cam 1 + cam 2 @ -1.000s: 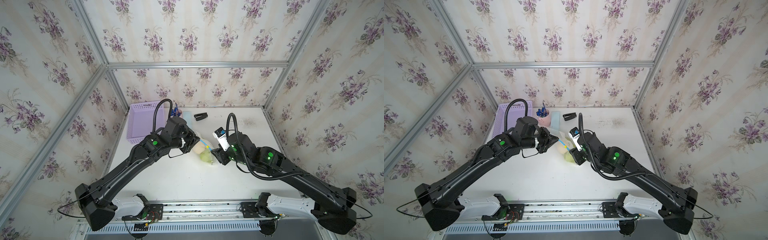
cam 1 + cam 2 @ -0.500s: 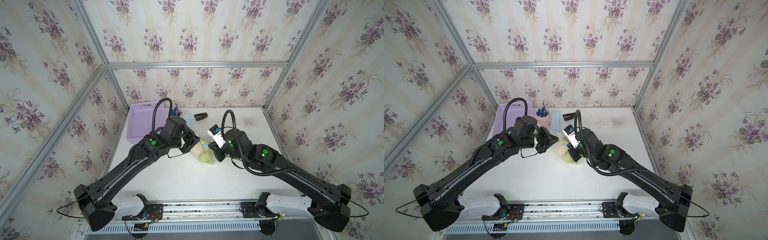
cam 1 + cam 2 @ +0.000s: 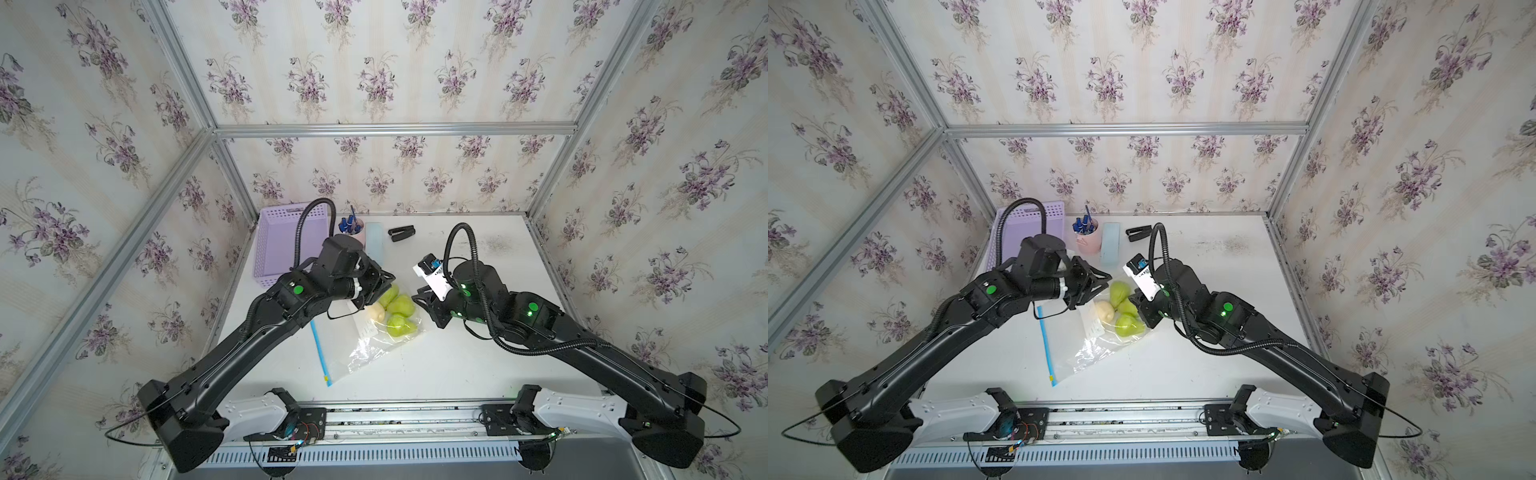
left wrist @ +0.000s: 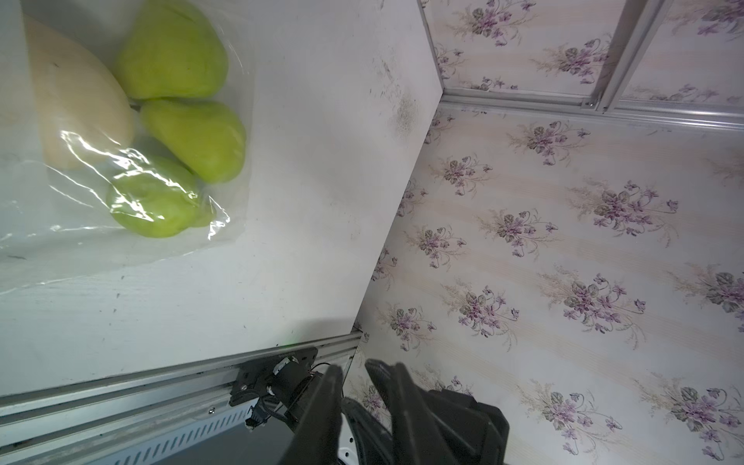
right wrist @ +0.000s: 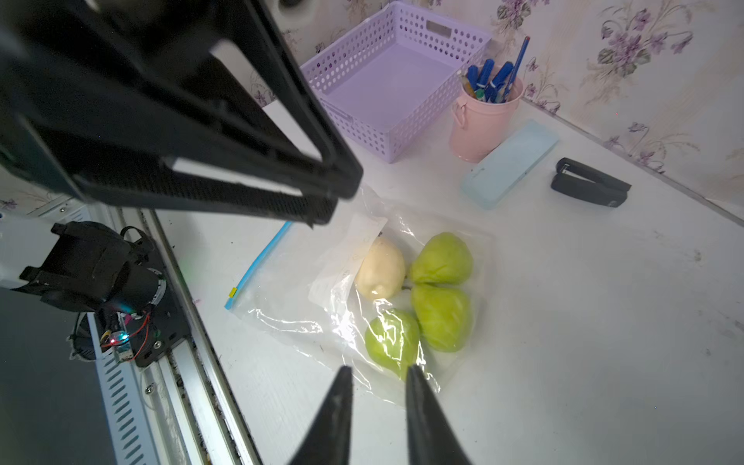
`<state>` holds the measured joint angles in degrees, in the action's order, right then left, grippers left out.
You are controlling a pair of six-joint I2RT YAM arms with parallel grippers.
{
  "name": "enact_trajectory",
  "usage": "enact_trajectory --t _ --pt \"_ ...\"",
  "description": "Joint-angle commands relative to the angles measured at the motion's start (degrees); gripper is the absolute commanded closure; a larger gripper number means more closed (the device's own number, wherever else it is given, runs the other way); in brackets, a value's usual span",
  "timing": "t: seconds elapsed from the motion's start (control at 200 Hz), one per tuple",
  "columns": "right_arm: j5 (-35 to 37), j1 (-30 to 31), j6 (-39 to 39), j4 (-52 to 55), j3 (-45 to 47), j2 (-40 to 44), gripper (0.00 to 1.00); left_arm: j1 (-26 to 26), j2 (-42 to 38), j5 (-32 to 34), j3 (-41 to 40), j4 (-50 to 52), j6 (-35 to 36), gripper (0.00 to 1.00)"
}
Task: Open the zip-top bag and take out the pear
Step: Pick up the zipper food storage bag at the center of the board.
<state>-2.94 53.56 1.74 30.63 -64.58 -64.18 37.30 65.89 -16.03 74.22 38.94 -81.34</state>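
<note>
Clear crinkly plastic, slack and glossy: zip-top bag (image 5: 290, 310), flat on the table (image 5: 563, 322), just ahead of and below the right gripper (image 5: 378, 369), partly under the left gripper (image 3: 390, 277). Holds three green pears (image 5: 441, 318) and one pale pear (image 5: 380, 267), bunched at the closed end nearest the right gripper's fingertips. Light-blue zip strip (image 5: 261, 261) along the opposite edge, well apart from the right gripper, behind and below the left gripper; looks sealed, though too thin to be sure at this range. Yellow tab (image 5: 232, 290) at the strip's end farthest from both grippers.

Right gripper: fingers parted, nothing between them, hovering clear of the bag's corner. Left gripper: narrow gap showing in the wrist view, likewise empty, poised above the fruit.

Handling, as a judgement: film light, soft and slippery, likelier to slide or bunch than to resist. Fruit the only real weight, firm and apt to roll. Best pinched at the stiffer zip strip, one lip per gripper near the tab, then pulled apart; never through the film over the fruit.
</note>
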Motion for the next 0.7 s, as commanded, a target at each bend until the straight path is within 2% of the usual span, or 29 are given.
enact_trajectory --t 0.0,0.055,0.135,0.245,0.325,0.4,0.495,0.595,0.694 --pt "-6.77 -0.12 6.92 -0.15 3.57 0.75 0.51 -2.48 -8.02 0.95 -5.59 8.79 1.74 0.28" --pt "-10.31 -0.47 13.11 -2.89 7.65 1.72 0.41 -4.43 -14.02 -0.40 -12.16 10.99 -0.65 0.16" --pt "-17.86 0.27 20.26 -4.95 11.67 0.93 0.35 -5.68 -21.04 -0.40 -19.09 14.42 -2.80 0.09" --pt "-17.22 6.12 25.67 -9.84 17.43 1.02 0.33 -5.67 -26.31 2.24 -24.05 17.82 -3.87 0.03" --pt "-10.88 13.02 24.40 -12.34 19.48 0.72 0.32 -5.75 -28.08 5.53 -24.32 22.57 -2.76 0.00" --pt "-1.02 20.03 20.43 -10.06 19.18 -2.23 0.32 -5.90 -30.61 8.50 -25.13 26.29 -2.99 0.00" --pt "9.45 28.62 14.41 -9.59 18.22 -8.19 0.32 -7.61 -34.90 8.49 -29.84 24.34 -5.27 0.00" --pt "14.82 30.23 8.63 -11.09 16.82 -15.56 0.32 -11.81 -35.24 4.18 -33.85 19.39 -4.25 0.00" --pt "21.03 30.15 3.17 -14.61 15.82 -20.75 0.32 -15.44 -32.78 2.78 -32.80 18.48 -0.71 0.00"
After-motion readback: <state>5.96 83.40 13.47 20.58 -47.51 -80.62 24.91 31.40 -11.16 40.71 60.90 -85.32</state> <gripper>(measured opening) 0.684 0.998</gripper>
